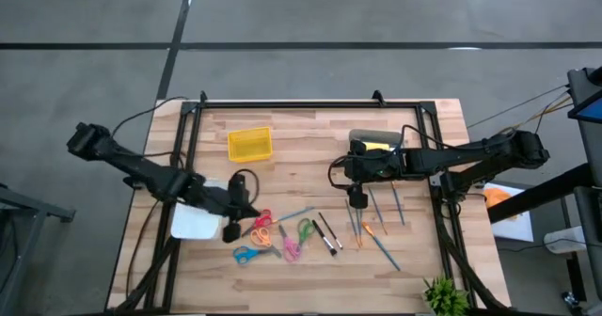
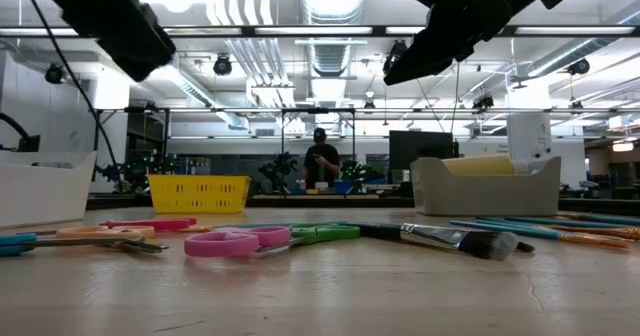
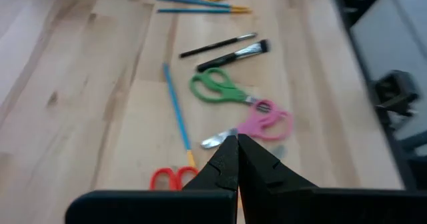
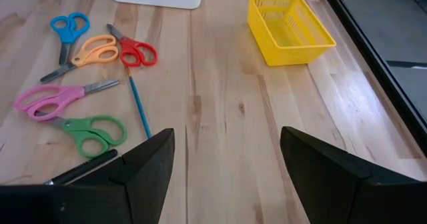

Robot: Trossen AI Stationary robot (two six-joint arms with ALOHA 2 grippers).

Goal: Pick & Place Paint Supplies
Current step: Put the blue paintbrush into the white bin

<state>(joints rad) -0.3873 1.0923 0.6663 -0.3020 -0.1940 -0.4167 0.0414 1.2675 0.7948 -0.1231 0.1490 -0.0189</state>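
Left gripper (image 1: pixel 232 229) moved shut and empty beside the white bin (image 1: pixel 193 222), above the scissors. Yellow basket (image 1: pixel 250 144) stood farther back, nothing visible inside. Scissors (image 1: pixel 261 226) lay scattered mid-table with a blue-handled brush (image 1: pixel 293 213) among them and a black brush (image 1: pixel 327 233) just right of the green pair. Right gripper (image 1: pixel 357 201) hung with jaws wide and nothing held, just beside the loose brushes (image 1: pixel 378 224), likely waiting. Grey tray (image 1: pixel 376 141) behind it, apparently holding something yellow.

No legible text or labels anywhere
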